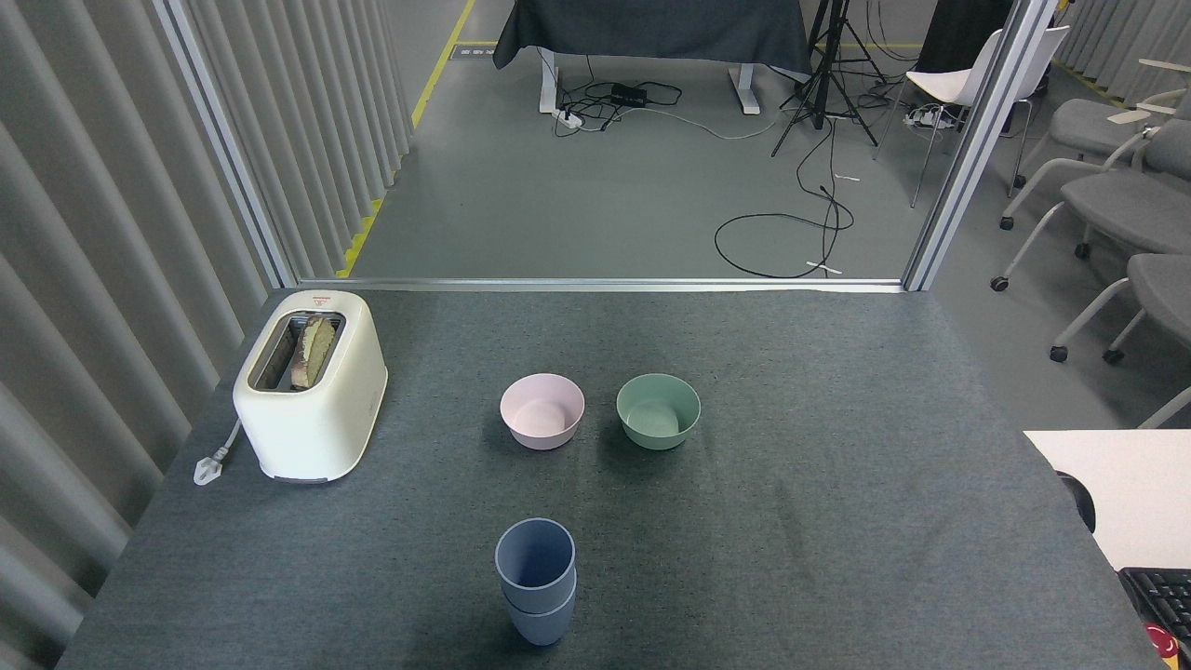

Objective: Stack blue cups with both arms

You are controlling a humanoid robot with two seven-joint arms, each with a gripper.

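Two light-blue cups (536,579) stand nested one inside the other, upright, on the grey table (837,521) near its front edge, a little left of centre. The upper cup's rim shows open and empty. Neither arm nor gripper appears anywhere in the head view.
A pale pink bowl (542,410) and a mint green bowl (658,410) sit side by side behind the cups. A cream toaster (310,383) with bread in its slot stands at the left, its plug (208,465) beside it. A white desk corner (1126,493) and keyboard (1163,596) lie at the right.
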